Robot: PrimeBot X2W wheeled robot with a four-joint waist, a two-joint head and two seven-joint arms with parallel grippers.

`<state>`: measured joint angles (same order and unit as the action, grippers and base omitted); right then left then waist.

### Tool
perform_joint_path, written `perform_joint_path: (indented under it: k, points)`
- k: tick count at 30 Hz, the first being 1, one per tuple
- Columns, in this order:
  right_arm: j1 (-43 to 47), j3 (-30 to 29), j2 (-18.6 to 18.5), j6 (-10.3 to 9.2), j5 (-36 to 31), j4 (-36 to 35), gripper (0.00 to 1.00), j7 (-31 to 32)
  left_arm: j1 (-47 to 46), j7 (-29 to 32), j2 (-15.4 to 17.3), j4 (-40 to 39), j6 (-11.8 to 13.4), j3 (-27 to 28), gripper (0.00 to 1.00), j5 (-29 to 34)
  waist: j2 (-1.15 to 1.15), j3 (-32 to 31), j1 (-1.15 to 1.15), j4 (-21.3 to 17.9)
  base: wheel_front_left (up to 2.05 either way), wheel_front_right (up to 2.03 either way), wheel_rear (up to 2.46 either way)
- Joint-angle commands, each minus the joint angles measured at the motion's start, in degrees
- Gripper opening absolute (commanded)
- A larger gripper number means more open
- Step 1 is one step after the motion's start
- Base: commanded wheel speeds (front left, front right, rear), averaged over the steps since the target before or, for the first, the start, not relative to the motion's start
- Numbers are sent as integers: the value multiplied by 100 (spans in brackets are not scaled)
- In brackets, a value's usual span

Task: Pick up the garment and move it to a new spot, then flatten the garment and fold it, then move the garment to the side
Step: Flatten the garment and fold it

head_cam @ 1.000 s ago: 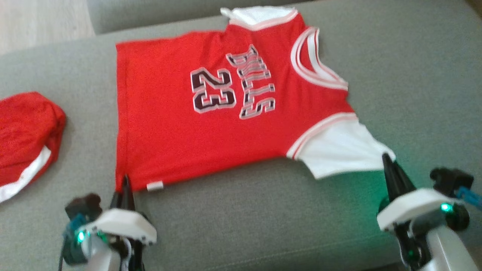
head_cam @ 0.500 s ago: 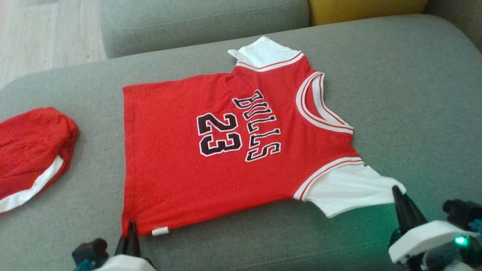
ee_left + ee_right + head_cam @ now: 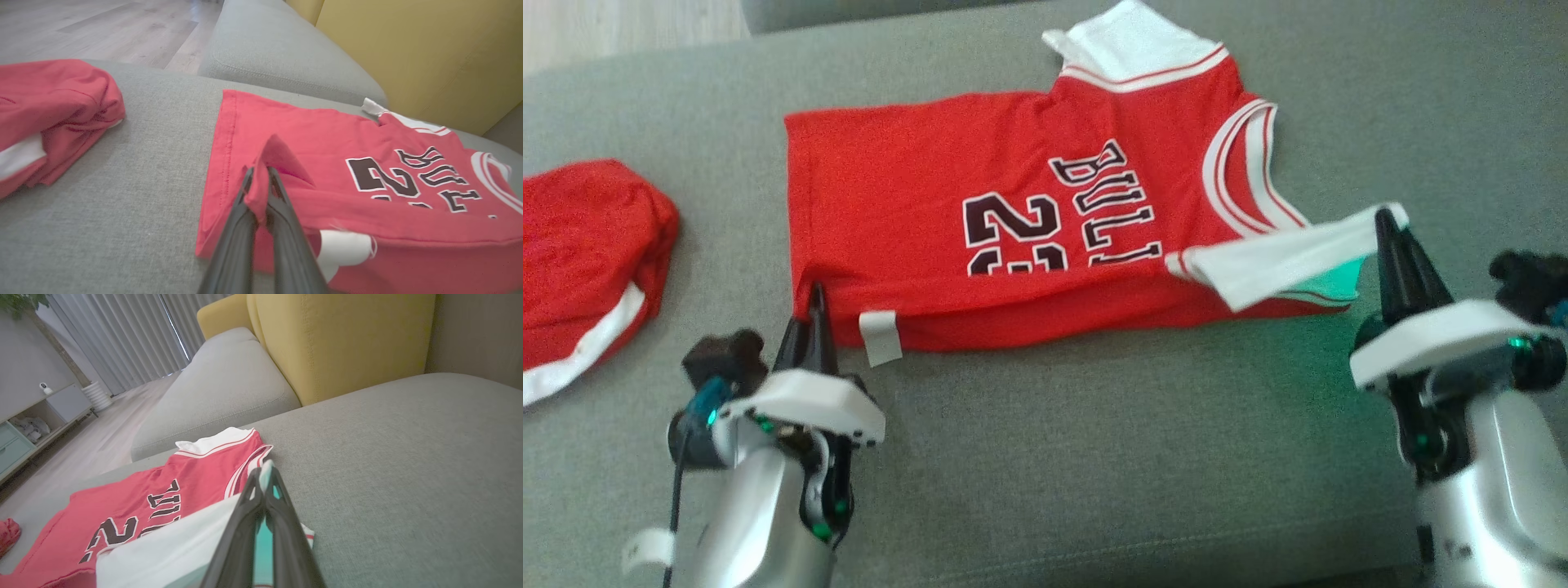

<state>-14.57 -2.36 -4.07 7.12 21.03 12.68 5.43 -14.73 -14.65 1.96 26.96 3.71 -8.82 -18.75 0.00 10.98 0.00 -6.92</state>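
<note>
Pinching jersey (image 3: 931,188) hem corner, left gripper (image 3: 815,302); right gripper (image 3: 1384,224) grips sleeve edge; bare sofa (image 3: 1094,457) nearer robot

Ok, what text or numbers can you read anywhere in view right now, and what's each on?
"BULL": black outlined letters on the chest of the red jersey; anything after them is covered by the folded-over edge.
"2", then a digit half covered by the fold, probably a 3: beside those letters on the same jersey.
White tag at the hem: no print readable.
Other red garment on the left: no text seen.
</note>
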Motion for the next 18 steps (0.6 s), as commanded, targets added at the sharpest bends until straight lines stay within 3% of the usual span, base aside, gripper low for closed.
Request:
perform_joint_path:
  k: [1, 10, 11, 13, 14, 15, 16, 18]
  points:
    - [-401, 116, 21, 36, -96, 24, 0, -124, -355, -35, 92, 33, -21, 109, 0, 132, 0, 247, 0, 59, 0, 0, 0]
    - [-1390, 107, 78, 36, -264, 1090, 0, -573, -1148, -35, 92, 653, 1, 118, 0, 232, 0, 659, 0, 136, 0, 0, 0]
    - [-1484, 119, 82, 36, -297, 1220, 0, -635, -1211, -35, 92, 690, 13, 111, 16, 216, 0, 694, 0, 142, 0, 0, 0]
    - [-1654, 143, 88, 36, -350, 1471, 0, -775, -1306, -35, 92, 721, 40, 83, 68, 204, 0, 741, 0, 149, 0, 0, 0]
    - [-1728, 142, 91, 36, -369, 1594, 7, -850, -1328, -35, 92, 719, 52, 64, 100, 199, 0, 755, 0, 154, 0, 0, 0]
    - [-1796, 123, 95, 36, -380, 1698, 49, -956, -1340, -35, 92, 703, 65, 52, 100, 186, 0, 769, 0, 156, 0, 0, 0]
    - [-1855, 113, 98, 36, -390, 1794, 100, -1065, -1342, -35, 92, 680, 81, 43, 100, 170, 0, 779, 0, 160, 0, 0, 0]
    - [-1947, 164, 103, 36, -381, 1950, 100, -1298, -1307, -35, 92, 573, 131, 47, 100, 136, 0, 780, 0, 163, 0, 0, 0]
